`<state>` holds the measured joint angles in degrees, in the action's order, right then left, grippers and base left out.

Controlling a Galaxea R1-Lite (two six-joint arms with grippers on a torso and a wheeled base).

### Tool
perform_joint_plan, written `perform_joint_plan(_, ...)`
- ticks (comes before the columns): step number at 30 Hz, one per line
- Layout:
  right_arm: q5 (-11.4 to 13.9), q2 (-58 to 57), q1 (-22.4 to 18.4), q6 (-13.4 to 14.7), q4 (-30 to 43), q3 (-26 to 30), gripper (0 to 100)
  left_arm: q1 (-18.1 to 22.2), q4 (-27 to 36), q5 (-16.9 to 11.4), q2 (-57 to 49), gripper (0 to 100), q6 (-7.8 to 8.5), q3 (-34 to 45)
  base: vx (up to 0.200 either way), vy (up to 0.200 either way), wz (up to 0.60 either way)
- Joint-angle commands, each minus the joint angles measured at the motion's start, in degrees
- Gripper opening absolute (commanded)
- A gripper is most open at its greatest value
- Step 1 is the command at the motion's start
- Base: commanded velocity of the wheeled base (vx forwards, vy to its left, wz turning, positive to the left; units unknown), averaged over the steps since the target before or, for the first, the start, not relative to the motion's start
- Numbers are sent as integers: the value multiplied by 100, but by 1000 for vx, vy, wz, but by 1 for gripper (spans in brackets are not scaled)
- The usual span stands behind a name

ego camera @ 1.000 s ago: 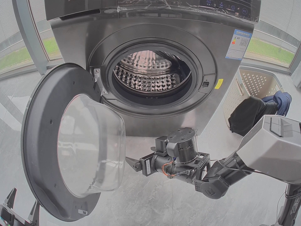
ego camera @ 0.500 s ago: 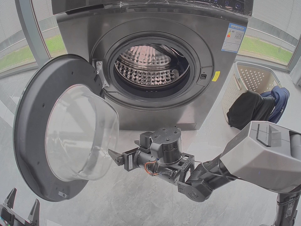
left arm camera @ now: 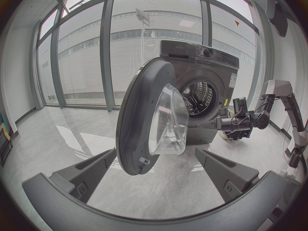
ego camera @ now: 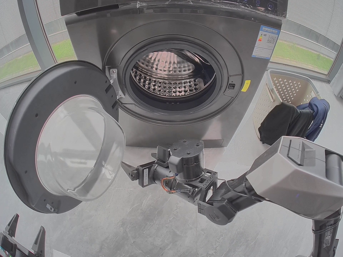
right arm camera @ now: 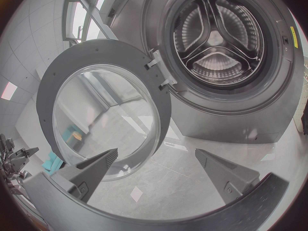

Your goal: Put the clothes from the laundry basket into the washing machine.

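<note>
I am holding my right claw (ego camera: 128, 170) wide open, empty, seemingly just beside the open door (ego camera: 32, 125) of the washing machine (ego camera: 200, 25).

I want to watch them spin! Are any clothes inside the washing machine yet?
No, the drum is bare metal inside, and the clothes hang over the laundry basket.

A grey tiled floor (ego camera: 143, 225) meets tall windows (left arm camera: 80, 55) overlooking a green lawn (ego camera: 307, 54).

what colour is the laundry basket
Laundry basket is beige with star cutouts; best in head view.
</note>
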<state>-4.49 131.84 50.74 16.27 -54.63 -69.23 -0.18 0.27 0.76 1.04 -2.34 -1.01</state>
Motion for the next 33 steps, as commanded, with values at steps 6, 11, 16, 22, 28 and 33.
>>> perform_joint_plan(6, -96, 703, 235, -10, 119, -1101, 100, 1, 0, 4, -60, 100, 6, 84, 0, 0, 0)
perform_joint_plan(11, -219, 1116, 367, -1, 101, -1620, 100, -8, 0, 4, -60, 100, 14, 75, 0, 0, 0)
perform_joint_plan(16, -378, 1406, 384, 16, -75, -2147, 100, -8, 0, 4, -60, 100, 6, 84, 0, 0, 0)
perform_joint_plan(22, -439, 641, 147, 16, -127, -1453, 100, -8, 0, 4, -60, 100, 6, 84, 0, 0, 0)
perform_joint_plan(28, -386, -1468, -249, -388, -338, 911, 100, 1, -18, 4, -68, 100, 49, 84, 0, 0, 0)
perform_joint_plan(33, -175, -3384, -811, -986, -540, 2968, 100, 9, -27, -5, -68, 100, 102, 84, 0, 0, 0)
